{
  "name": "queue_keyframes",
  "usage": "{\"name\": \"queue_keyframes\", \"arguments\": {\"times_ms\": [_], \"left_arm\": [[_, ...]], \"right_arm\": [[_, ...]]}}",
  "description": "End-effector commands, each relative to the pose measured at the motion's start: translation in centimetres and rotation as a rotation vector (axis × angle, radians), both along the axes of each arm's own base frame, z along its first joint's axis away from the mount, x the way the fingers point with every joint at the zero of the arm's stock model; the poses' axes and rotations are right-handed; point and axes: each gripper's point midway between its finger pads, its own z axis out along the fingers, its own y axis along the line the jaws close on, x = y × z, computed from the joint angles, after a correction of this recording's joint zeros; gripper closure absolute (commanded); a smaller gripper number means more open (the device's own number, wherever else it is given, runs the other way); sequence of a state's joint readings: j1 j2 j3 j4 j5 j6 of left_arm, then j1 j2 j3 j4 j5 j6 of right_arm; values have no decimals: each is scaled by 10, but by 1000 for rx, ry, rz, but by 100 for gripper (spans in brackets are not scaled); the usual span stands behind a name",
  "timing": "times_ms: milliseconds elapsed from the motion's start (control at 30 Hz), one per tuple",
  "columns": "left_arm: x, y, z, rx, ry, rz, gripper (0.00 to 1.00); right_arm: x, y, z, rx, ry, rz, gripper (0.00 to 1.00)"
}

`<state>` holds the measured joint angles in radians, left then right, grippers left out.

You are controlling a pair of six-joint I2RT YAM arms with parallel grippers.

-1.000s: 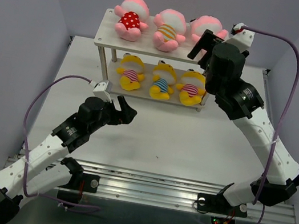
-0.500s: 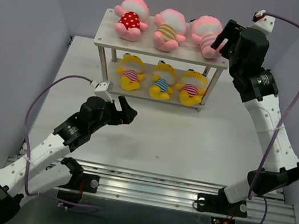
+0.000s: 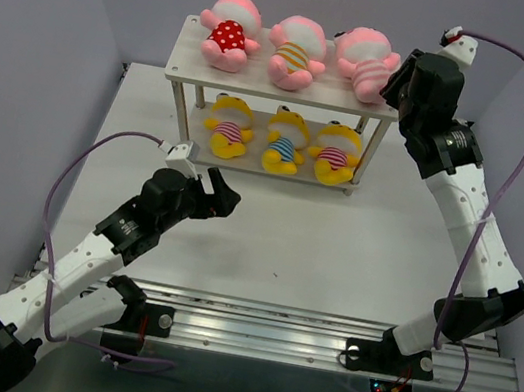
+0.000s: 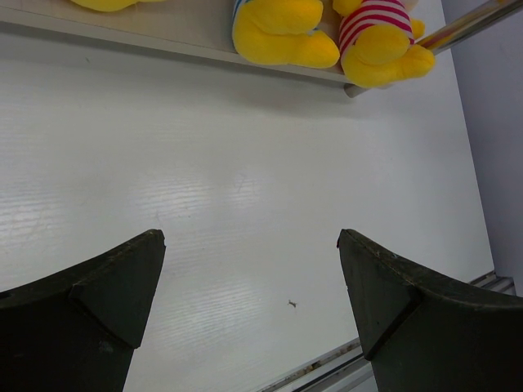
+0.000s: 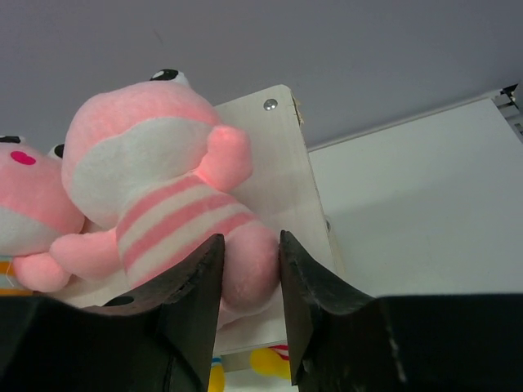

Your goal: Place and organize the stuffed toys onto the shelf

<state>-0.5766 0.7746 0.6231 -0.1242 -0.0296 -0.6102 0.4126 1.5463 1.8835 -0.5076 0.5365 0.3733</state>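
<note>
Six plush dolls sit on the two-tier shelf [image 3: 185, 66]; the right gripper [image 5: 252, 238] is at its right end.
On the shelf's top board, from its left end: the pink doll in red polka dots [image 3: 229, 33]; the pink doll in orange stripes [image 3: 295, 52]; the pink doll in pink stripes [image 5: 163, 188]; on its lower board, the left yellow doll [image 3: 228, 127], the blue-striped yellow doll [image 3: 287, 142] and the right yellow doll [image 4: 376, 41]; the right gripper's fingers stand close together, that last pink doll's foot showing in the narrow gap; whether they pinch it cannot be told; the left gripper [image 4: 249, 235] hangs before the shelf over the white table [image 3: 334, 249], fingers wide apart; pale lilac walls [image 3: 27, 33] flank the shelf; a metal rail [image 3: 269, 329] runs well in front of it.
</note>
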Motion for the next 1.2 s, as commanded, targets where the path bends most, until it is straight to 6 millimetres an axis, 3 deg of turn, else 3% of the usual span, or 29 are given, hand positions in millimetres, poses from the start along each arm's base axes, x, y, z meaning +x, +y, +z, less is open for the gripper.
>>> {"name": "queue_keyframes", "arguments": {"times_ms": [0, 67, 333, 433, 600, 800, 1167], "left_arm": [[5, -1, 13, -9, -47, 2, 1], [5, -2, 14, -9, -49, 2, 1], [5, 1, 14, -7, -50, 13, 1], [5, 2, 14, -7, -51, 19, 1], [6, 3, 14, -2, -48, 26, 1], [7, 5, 15, 5, -48, 35, 1], [7, 5, 15, 6, -47, 40, 1]], "right_arm": [[-7, -7, 13, 35, -44, -21, 67], [-7, -5, 11, 54, -42, -16, 78], [2, 4, 6, 120, -37, -9, 79], [2, 1, 5, 172, -45, -46, 97], [-3, -6, 11, 257, -75, -99, 97], [-2, 1, 6, 318, -68, -83, 99], [-14, -5, 4, 380, -88, -105, 99]]}}
